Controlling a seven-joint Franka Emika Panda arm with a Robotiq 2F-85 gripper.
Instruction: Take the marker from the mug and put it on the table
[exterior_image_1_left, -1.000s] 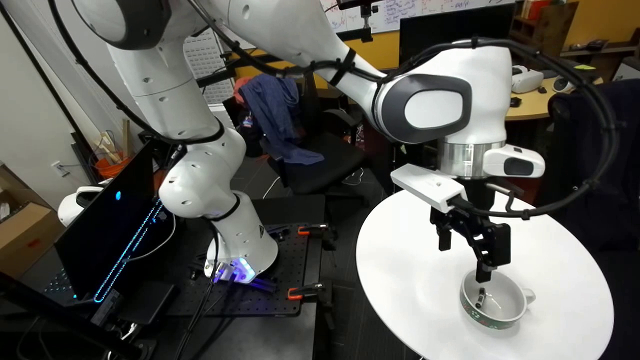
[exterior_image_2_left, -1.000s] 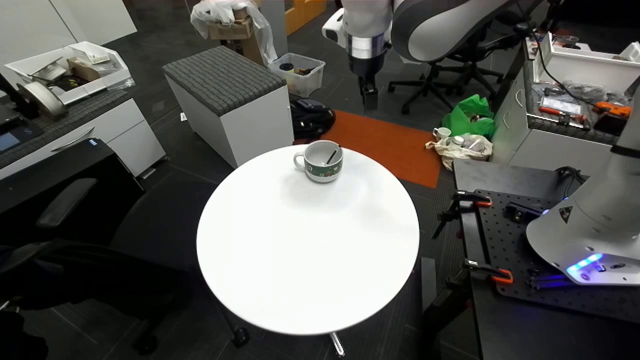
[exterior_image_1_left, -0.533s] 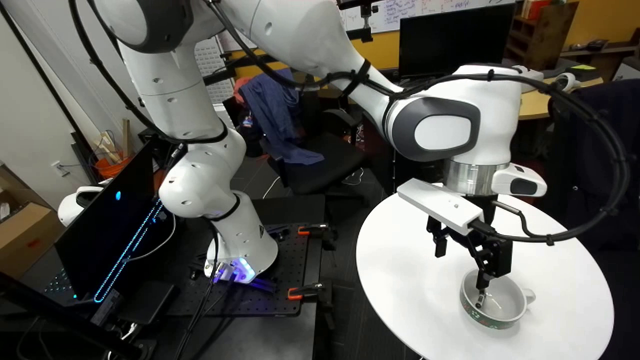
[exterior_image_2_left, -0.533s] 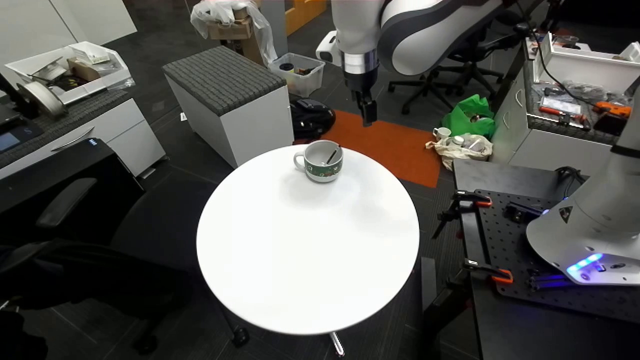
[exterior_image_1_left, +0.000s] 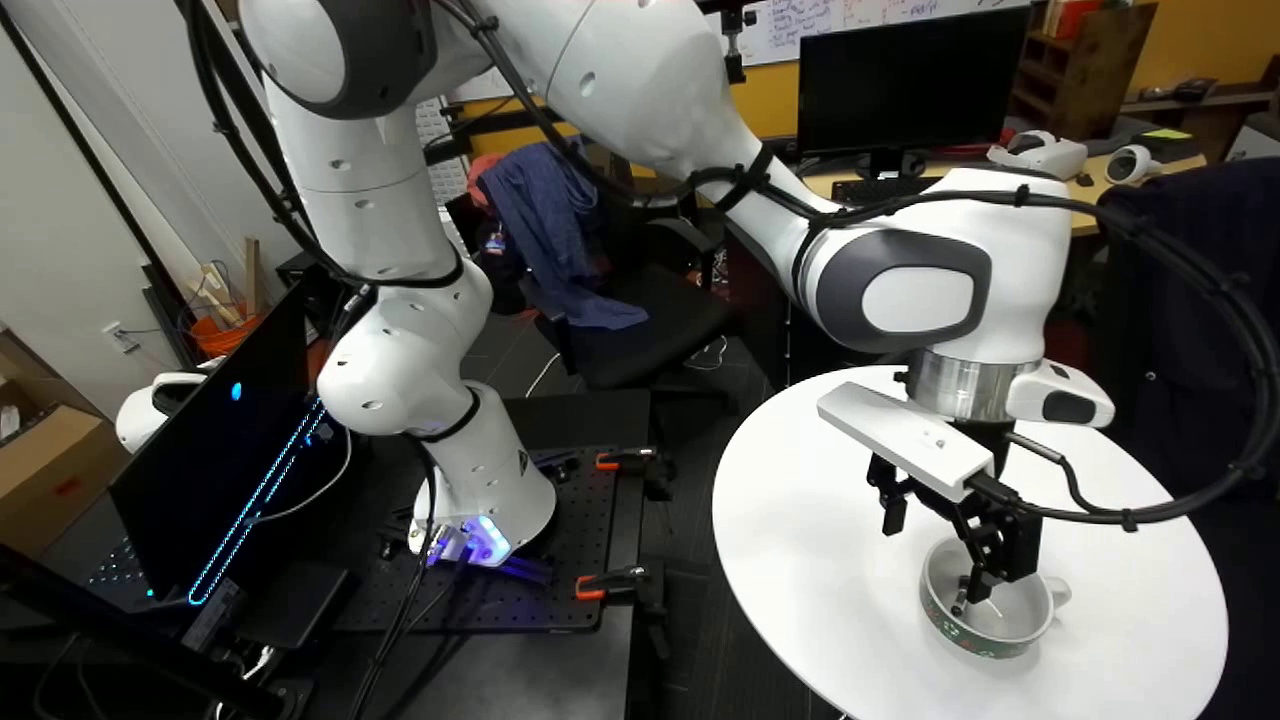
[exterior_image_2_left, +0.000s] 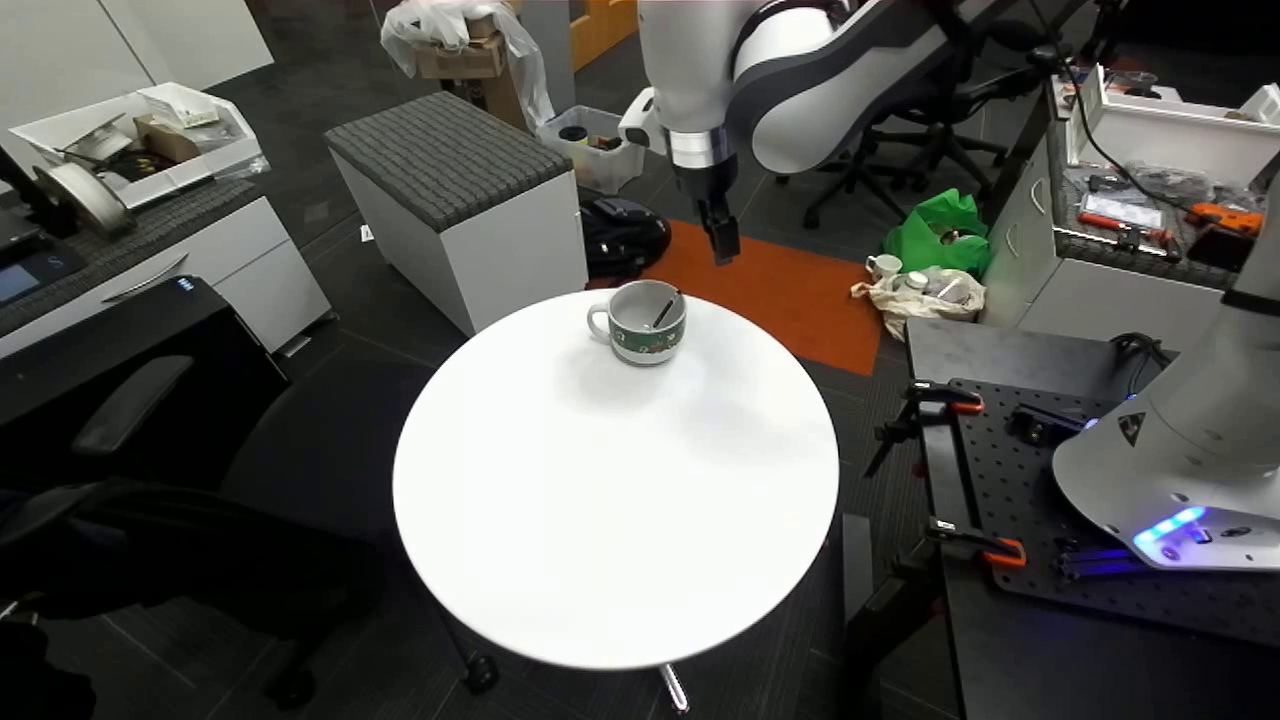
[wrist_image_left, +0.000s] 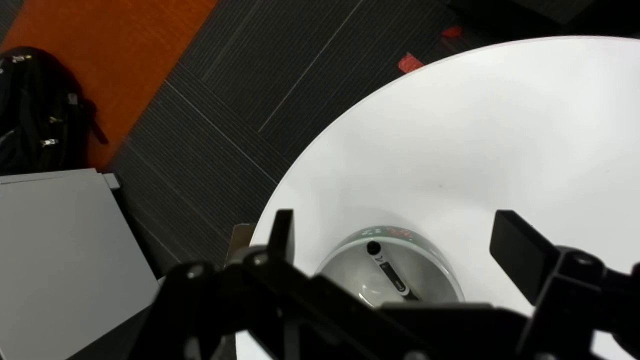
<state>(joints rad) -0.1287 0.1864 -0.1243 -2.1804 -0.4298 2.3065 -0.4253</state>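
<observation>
Two fingers (wrist_image_left: 522, 252) of the gripper (wrist_image_left: 392, 237) stand wide apart, holding nothing. At lower centre of the wrist view, the marker (wrist_image_left: 391, 275) slants inside the mug (wrist_image_left: 426, 270). In an exterior view the mug sits near the upper edge of the table (exterior_image_2_left: 615, 500), most of whose top stretches below it.

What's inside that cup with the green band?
A marker, slanted in the mug, one black end near the rim. In the wrist view, the pincer covers part of the inside, so that bit is hidden.
</observation>
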